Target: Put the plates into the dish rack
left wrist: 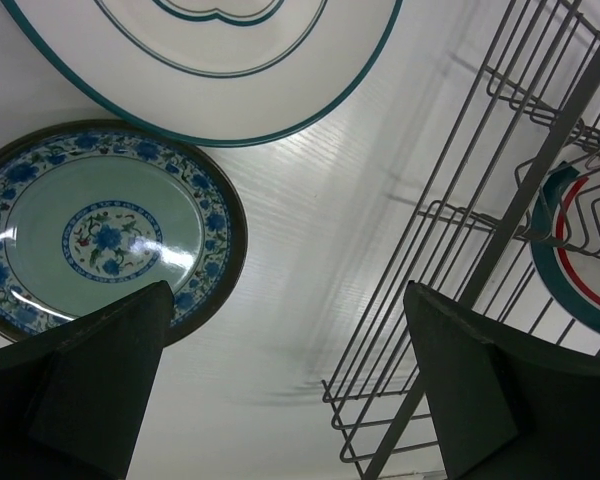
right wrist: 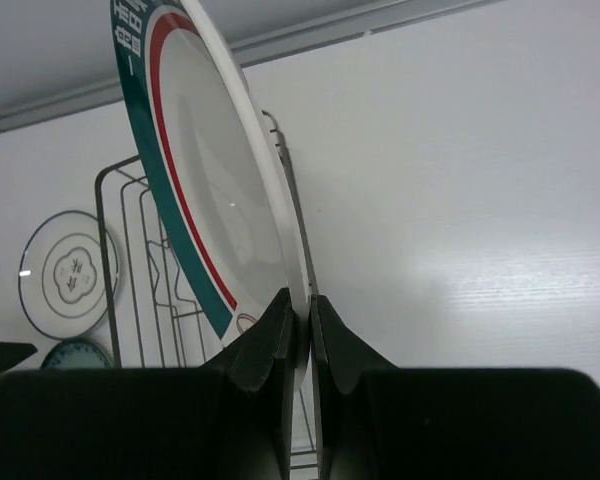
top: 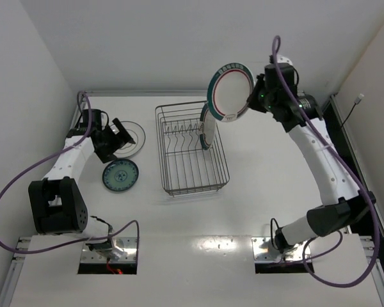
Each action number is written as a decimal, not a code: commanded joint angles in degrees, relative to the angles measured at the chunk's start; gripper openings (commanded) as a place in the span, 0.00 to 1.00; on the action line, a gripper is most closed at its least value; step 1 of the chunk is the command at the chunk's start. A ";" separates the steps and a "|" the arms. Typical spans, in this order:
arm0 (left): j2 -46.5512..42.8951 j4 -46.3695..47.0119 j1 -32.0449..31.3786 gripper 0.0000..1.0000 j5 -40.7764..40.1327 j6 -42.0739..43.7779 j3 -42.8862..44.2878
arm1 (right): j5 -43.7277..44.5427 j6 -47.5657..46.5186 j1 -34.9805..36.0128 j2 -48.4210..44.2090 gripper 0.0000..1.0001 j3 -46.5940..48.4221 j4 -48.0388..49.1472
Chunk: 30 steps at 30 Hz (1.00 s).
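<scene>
The dish rack is a grey wire basket with a row of upright prongs inside. A white plate with green and red rim bands stands on edge among the prongs at the rack's far right. A second banded plate hangs upright above the rack's far right corner, its rim pinched tight in the right gripper. Left of the rack lie a whitish plate with a dark centre mark and, just beside it, a smaller teal floral plate. The left gripper hovers over the whitish plate's left edge, jaws spread and holding nothing. A strip of bare table separates these plates from the rack's left wall
</scene>
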 commanded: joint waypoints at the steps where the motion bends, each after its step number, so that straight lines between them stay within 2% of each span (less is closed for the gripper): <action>1: -1.90 -0.29 0.77 1.00 -0.35 0.02 -0.77 | 11.10 -1.47 7.54 4.69 0.00 5.88 -2.48; 5: -2.43 -0.29 0.77 1.00 -0.35 0.02 -0.77 | 18.39 -3.84 13.00 11.63 0.00 12.20 -6.54; 10: -2.95 -0.82 1.30 1.00 -0.35 1.07 -0.77 | 27.08 -5.16 16.01 24.19 0.00 27.92 -17.24; 14: -2.95 -1.34 1.30 1.00 -0.35 1.08 -0.77 | 32.02 -7.08 17.24 29.92 0.00 35.05 -18.06; 19: -2.95 -2.57 1.30 1.00 -0.35 2.22 -0.25 | 36.59 -8.23 18.47 33.88 0.00 37.53 -17.44; 30: -4.53 -3.10 1.30 1.00 2.02 2.75 -1.30 | 45.29 -8.76 23.57 38.45 0.00 32.78 -19.64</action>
